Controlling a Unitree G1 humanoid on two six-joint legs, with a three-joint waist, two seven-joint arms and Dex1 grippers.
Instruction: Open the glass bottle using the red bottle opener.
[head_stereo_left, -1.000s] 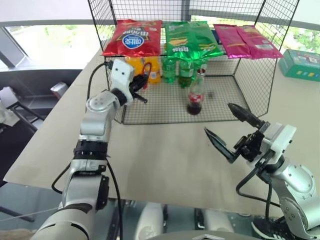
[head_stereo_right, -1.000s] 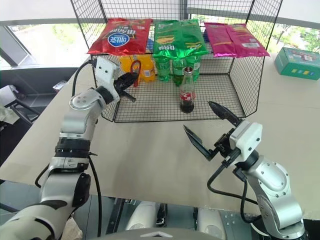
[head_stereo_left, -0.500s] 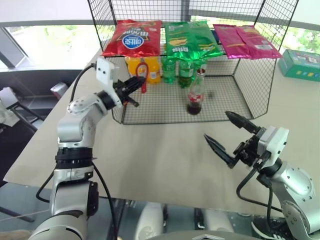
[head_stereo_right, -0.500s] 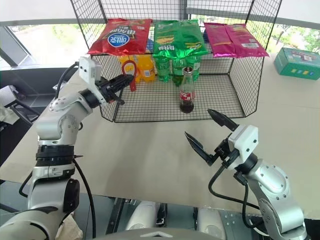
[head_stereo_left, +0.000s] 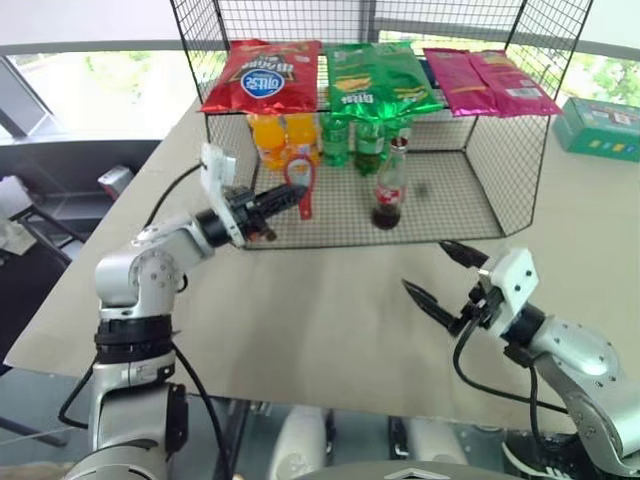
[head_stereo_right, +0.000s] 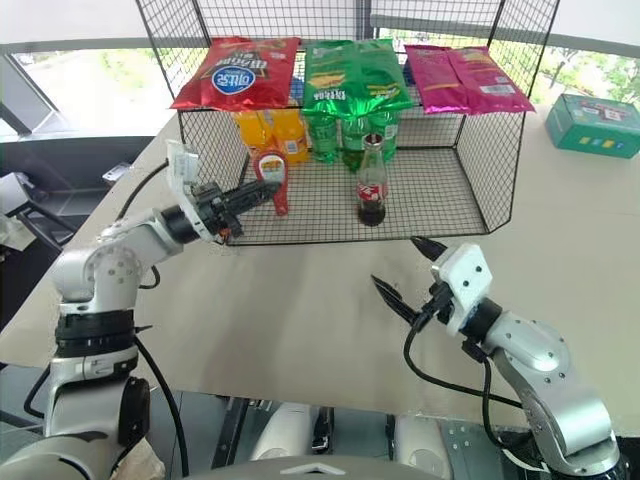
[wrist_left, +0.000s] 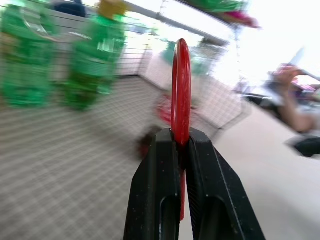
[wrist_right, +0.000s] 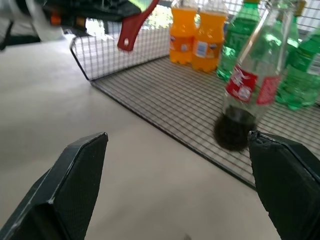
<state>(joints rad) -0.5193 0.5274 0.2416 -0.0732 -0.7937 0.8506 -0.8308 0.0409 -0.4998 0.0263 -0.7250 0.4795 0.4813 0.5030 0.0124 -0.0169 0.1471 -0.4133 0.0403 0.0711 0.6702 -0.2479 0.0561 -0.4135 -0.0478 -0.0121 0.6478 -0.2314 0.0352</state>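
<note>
wire shelf (head_stereo_left: 470, 190) with glass bottle (head_stereo_left: 389, 186), green bottles (head_stereo_left: 352, 136), orange bottles (head_stereo_left: 282, 134)

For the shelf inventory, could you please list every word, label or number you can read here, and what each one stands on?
Red snack bag: a blue round logo, shown upside down; its letters are too unclear to quote.
Green snack bag: a logo, also upside down, unreadable.
Pink snack bags: print too small.
Glass bottle: red label with white script, blurred.
Teal box: print too small.
Orange bottles: labels unreadable.
</note>
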